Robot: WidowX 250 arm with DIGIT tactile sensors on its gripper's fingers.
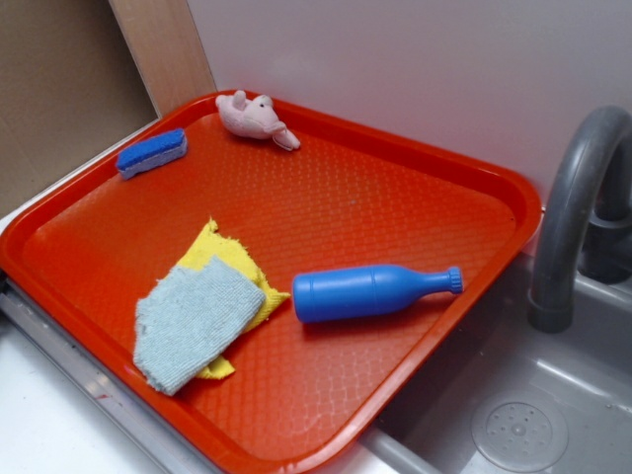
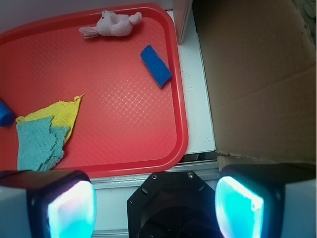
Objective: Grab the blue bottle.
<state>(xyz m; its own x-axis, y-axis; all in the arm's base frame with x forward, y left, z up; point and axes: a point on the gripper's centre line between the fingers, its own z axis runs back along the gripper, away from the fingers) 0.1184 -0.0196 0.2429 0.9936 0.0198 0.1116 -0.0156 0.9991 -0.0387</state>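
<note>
- Exterior: the blue bottle [image 1: 370,291] lies on its side on the red tray [image 1: 395,188], beside the cloths [image 1: 202,311]; no arm shows.
- Wrist: the gripper [image 2: 156,208], jaws spread and empty, hovers off the tray's edge (approach stage); the bottle barely peeks in, so I'd reach toward its body.
</note>
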